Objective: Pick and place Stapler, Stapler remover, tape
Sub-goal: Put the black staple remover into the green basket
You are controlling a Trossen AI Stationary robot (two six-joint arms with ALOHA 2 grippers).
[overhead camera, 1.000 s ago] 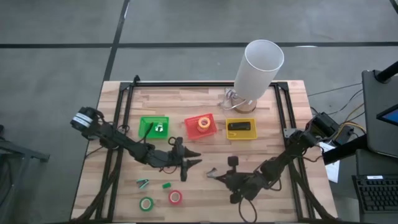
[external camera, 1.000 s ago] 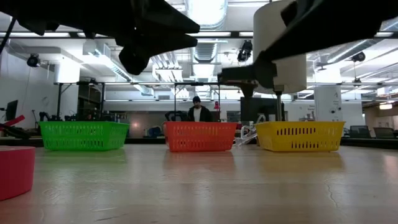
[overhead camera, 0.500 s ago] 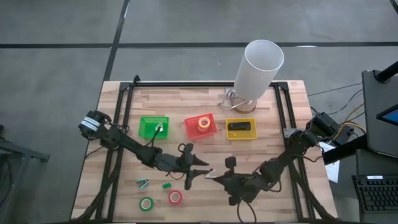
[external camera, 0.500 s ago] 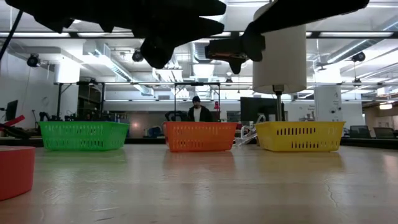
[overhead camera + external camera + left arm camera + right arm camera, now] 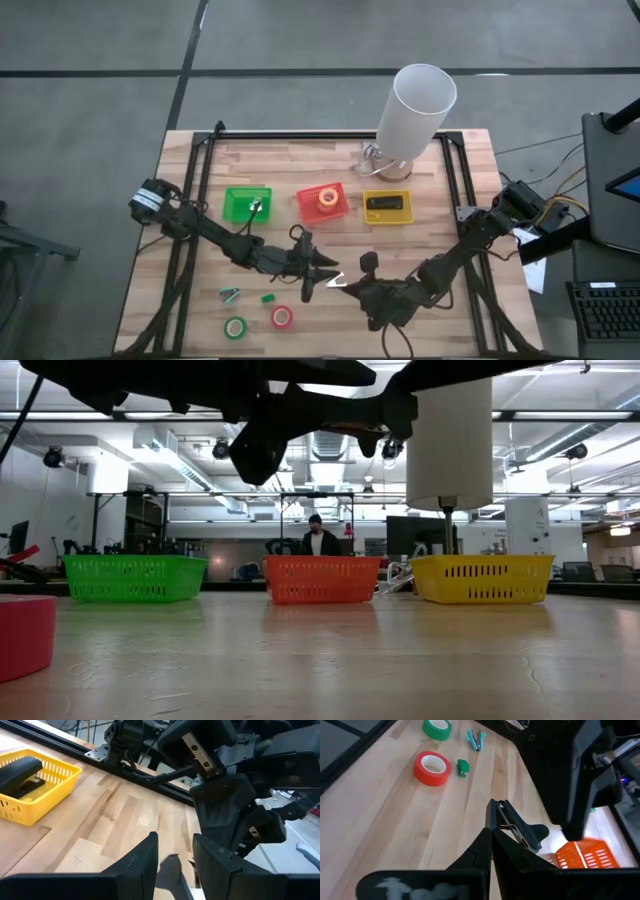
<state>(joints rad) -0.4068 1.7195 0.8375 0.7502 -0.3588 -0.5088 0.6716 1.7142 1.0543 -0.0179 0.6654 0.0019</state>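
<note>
A dark stapler remover with metal jaws (image 5: 517,827) hangs above the table's middle, and my right gripper (image 5: 491,832) is shut on it. My left gripper (image 5: 175,847) is open and faces it from the table's left. Its two fingers stand on either side of the remover's free end (image 5: 171,867). The dark stapler (image 5: 385,204) lies in the yellow bin (image 5: 405,218). An orange tape roll (image 5: 327,198) lies in the red bin (image 5: 308,208). A red tape roll (image 5: 282,317) and a green one (image 5: 236,327) lie flat on the table near its front edge. My right gripper pinches one end of the stapler remover (image 5: 501,834) between its two fingers, slanting down from the table's right side. The remover sticks out past the fingertips, clear of the table. My left gripper's fingers (image 5: 145,857) flank the remover's other end; whether they touch it I cannot tell.
A green bin (image 5: 246,205) stands left of the red one. A tall white cylinder (image 5: 415,110) stands at the far edge behind the yellow bin. Two small green things (image 5: 229,293) (image 5: 267,297) lie near the tape rolls. A person (image 5: 318,542) stands far behind the table.
My left gripper has gone toward the table's right and near side, up to my right gripper, and its fingers now stand round the stapler remover. My right gripper has risen a little with the remover and rolled its wrist.
</note>
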